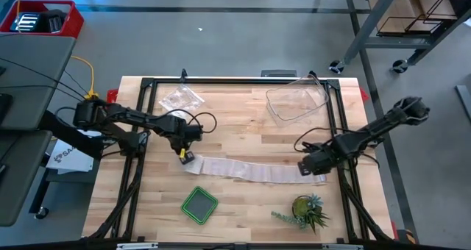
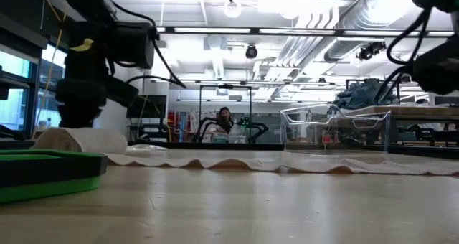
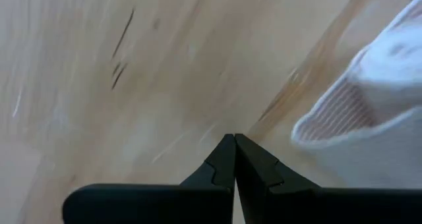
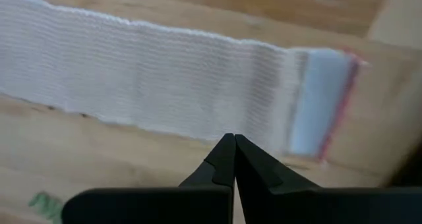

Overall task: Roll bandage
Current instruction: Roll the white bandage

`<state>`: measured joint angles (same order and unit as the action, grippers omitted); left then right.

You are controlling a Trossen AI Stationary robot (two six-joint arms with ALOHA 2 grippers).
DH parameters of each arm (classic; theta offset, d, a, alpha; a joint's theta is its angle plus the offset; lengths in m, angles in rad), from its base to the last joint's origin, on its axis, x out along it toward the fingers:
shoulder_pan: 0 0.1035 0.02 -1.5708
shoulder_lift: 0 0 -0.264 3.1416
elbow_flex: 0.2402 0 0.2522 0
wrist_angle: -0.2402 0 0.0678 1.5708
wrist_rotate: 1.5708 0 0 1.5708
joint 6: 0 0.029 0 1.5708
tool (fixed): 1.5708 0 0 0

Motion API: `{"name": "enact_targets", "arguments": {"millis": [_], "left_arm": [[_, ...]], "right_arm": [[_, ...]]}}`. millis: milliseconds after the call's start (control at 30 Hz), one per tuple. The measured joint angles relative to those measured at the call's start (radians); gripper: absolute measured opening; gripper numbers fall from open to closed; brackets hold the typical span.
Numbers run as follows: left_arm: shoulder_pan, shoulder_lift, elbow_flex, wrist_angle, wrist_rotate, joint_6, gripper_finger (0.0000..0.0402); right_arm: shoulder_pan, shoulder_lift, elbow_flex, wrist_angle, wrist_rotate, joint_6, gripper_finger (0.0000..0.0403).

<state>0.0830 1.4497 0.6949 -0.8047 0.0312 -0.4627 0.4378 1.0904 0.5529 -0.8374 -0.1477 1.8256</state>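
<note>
- Your bandage (image 1: 254, 170) lay mostly unrolled across the mid table (image 1: 235, 213), long strip running L to R, slightly wavy.
- L end of it was wound into a small roll (image 2: 79, 140), sitting by your left gripper (image 1: 184, 154).
- R end had a pale tab w/ a reddish edge (image 4: 326, 105), seen in the right wrist view.
- Your left gripper was fully closed, fingertips (image 3: 224, 159) pressed together, nothing between them; it sat just beside the roll, over bare wood. Contact w/ the roll: couldn't tell.
- Your right gripper (image 1: 307, 167) was also fully closed, tips (image 4: 224, 155) meeting, nothing held; it sat at the strip's R end, tips at the near edge of the gauze. Touching or just above: couldn't tell.
- Clear plastic tub (image 1: 296, 101) stood at the far R of the table, well apart from the strip.
- Crinkly clear bag (image 1: 181, 98) lay at the far L-centre, behind your left arm.
- Green square tray (image 1: 199, 204) was on the near side, near the roll end, apart from the strip.
- Small potted plant (image 1: 307, 210) was near side R, apart from the strip.
- A person (image 2: 224, 122) showed in the room far behind the table, low view.
</note>
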Motion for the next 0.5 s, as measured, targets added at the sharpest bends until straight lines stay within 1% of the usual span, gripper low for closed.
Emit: {"name": "enact_targets", "arguments": {"millis": [100, 267, 367, 500], "left_arm": [[-0.001, -0.027, 0.001, -0.017, 0.001, -0.028, 0.0], [-0.016, -0.104, 0.002, -0.018, -0.007, -0.137, 0.0], [-0.06, -0.151, 0.002, -0.026, -0.031, -0.233, 0.0], [-0.158, -0.183, -0.01, -0.026, -0.052, -0.328, 0.0]], "right_arm": [[0.012, -0.005, -0.037, 0.09, 0.067, 0.025, 0.0], [-0.004, 0.014, -0.046, 0.246, 0.189, 0.034, 0.0], [-0.027, 0.05, -0.046, 0.379, 0.262, 0.026, 0.0], [-0.079, 0.15, -0.025, 0.586, 0.31, -0.064, 0.0]]}}
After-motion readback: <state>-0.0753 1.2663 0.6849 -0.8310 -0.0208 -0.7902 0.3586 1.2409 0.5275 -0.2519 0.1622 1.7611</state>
